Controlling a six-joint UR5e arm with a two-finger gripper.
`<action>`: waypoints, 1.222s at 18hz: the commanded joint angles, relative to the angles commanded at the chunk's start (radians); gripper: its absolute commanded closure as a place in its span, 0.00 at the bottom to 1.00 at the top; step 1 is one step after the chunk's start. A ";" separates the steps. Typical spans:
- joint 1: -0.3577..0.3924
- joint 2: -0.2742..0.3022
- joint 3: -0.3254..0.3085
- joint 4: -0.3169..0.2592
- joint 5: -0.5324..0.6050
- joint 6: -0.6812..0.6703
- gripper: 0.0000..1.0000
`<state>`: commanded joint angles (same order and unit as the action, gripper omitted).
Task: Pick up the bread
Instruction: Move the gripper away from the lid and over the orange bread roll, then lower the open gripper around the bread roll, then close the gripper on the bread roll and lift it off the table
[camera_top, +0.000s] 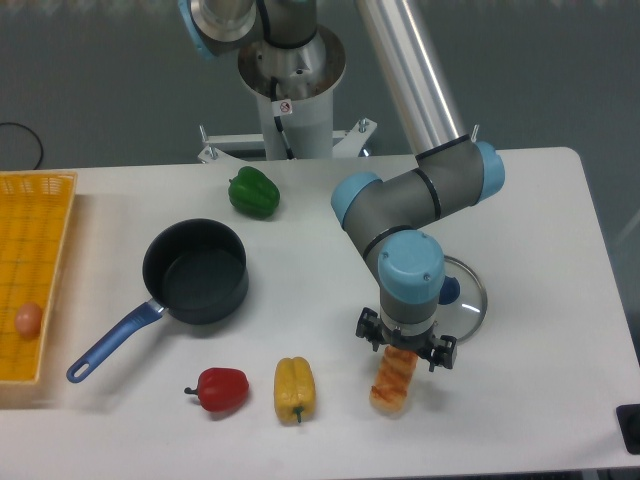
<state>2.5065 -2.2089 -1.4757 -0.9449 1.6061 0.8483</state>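
Note:
The bread (392, 385) is a small orange-brown loaf with paler ridges. It lies on the white table near the front edge, right of the yellow pepper. My gripper (404, 345) points straight down over the loaf's far end. Its black fingers (366, 328) stand spread on either side of that end, wider than the loaf. The wrist leaves the fingertips and most of the top of the bread in view. The gripper looks open, and the bread rests on the table.
A yellow pepper (295, 388) and a red pepper (222, 388) lie left of the bread. A glass lid (466, 292) lies just behind the gripper. A dark pot with a blue handle (195, 272), a green pepper (254, 192) and a yellow basket (30, 230) stand further left.

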 joint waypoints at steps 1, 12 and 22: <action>0.000 -0.003 0.002 0.002 0.000 0.000 0.00; -0.003 -0.044 0.011 0.043 0.000 0.005 0.00; -0.026 -0.051 0.000 0.046 0.000 0.031 0.42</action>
<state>2.4805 -2.2595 -1.4757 -0.8989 1.6061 0.8790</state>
